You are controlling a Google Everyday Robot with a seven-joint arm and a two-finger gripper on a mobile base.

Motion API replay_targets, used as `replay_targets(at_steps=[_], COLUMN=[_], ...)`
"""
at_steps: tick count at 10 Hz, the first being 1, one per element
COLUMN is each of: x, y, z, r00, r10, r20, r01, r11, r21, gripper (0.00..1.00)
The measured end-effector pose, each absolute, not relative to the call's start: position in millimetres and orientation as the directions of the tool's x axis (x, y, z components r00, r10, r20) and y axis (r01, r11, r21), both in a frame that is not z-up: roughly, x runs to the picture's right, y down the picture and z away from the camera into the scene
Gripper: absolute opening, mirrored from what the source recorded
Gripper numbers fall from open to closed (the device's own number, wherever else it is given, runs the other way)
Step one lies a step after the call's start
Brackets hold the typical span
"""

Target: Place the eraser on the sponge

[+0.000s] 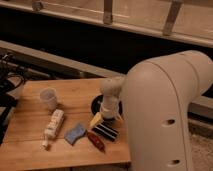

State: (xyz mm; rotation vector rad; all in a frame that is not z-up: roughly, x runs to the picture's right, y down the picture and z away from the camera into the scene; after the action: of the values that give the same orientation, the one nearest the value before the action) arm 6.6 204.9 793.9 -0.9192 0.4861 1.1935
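The eraser [105, 131], a small black block with pale stripes, lies on the wooden table [30, 150] near its right front. The sponge [74, 133], a flat light-blue pad, rests to the left of it, apart from it. My gripper [105, 117] hangs from the white arm [111, 92] just above the eraser's far end, with a yellowish finger [95, 120]. The large white arm body [165, 115] fills the right side of the view.
A round black bowl [98, 103] sits behind the gripper, partly hidden by the arm. A slim reddish-brown pointed object [95, 141] lies in front of the eraser. A white ribbed bottle-like object [53, 125] and a white cup [48, 98] are at the left.
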Motion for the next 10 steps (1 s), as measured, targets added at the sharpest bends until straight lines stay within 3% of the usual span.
replay_targets(at_steps=[10], x=[21], y=[246], z=[806], r00=[0.258], r10=[0.512], r20=[-0.819], r01=[-0.957], r11=[0.022], r21=[-0.288], gripper=[1.0])
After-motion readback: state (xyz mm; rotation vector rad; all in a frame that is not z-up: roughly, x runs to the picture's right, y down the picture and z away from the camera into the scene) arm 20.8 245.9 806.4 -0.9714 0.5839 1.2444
